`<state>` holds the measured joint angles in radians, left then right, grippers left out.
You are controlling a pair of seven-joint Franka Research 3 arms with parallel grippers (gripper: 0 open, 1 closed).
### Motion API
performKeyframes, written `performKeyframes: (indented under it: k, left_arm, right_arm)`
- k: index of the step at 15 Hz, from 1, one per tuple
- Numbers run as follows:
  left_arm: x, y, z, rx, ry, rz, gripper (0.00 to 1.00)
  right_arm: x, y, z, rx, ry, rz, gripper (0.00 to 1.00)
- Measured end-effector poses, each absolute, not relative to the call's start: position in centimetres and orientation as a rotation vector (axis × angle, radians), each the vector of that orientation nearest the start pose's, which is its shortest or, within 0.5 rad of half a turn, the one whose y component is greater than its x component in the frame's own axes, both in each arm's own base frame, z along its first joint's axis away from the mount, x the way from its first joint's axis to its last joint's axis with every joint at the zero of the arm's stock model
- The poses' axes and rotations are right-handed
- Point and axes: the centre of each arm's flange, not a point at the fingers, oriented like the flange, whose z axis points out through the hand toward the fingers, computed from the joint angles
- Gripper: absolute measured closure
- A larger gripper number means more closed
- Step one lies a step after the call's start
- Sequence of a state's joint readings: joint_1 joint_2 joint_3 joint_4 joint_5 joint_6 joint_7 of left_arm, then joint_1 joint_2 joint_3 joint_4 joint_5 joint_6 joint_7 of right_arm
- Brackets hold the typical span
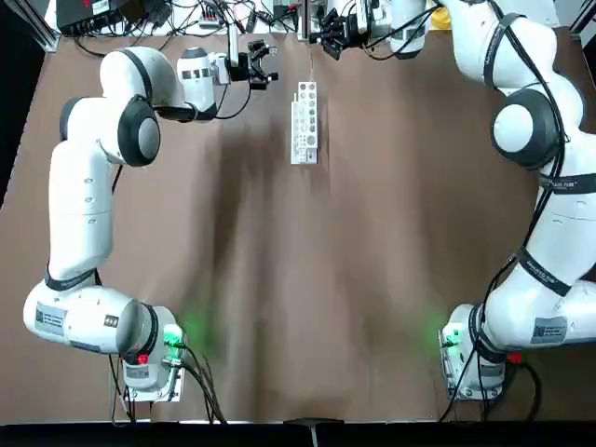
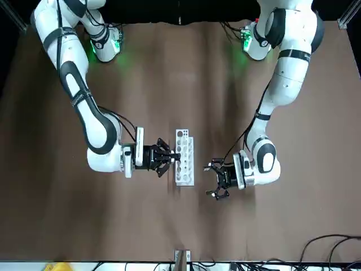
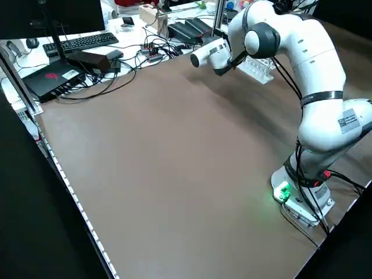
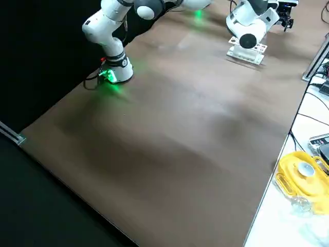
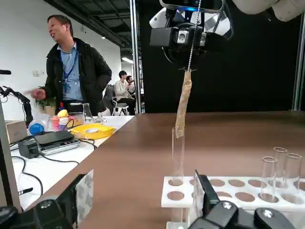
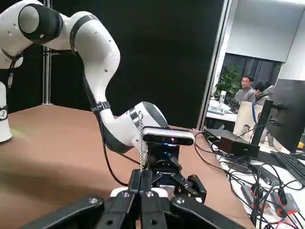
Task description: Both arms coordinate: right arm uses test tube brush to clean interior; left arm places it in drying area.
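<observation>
Above test tube (image 5: 178, 151), pinched test tube brush (image 5: 183, 104)

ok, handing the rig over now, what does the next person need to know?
Right gripper: shut on the wire handle of the test tube brush, raised over the rack's far end.
Left gripper: open and empty, beside the rack, facing the tube.
Test tube: upright in an end hole of the drying area, held by neither gripper. Three other tubes stand further along the rack.
Done: brush picked up and lined up, bristle tip at or just inside the tube's mouth.
Left: scrub the interior, withdraw the brush, then the left arm handles placement.
</observation>
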<state>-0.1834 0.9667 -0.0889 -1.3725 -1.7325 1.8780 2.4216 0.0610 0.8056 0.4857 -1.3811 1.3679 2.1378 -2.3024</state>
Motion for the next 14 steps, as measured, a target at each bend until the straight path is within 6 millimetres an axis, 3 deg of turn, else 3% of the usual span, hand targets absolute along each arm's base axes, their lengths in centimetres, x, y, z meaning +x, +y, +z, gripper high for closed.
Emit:
performKeyframes:
  k: [14]
  left_arm:
    - [68.5,-26.4,15.8,1.281,-1.221,1.273,0.01]
  right_arm:
    - [66.8,34.6,27.7,-1.158,-1.475,-1.262,0.98]
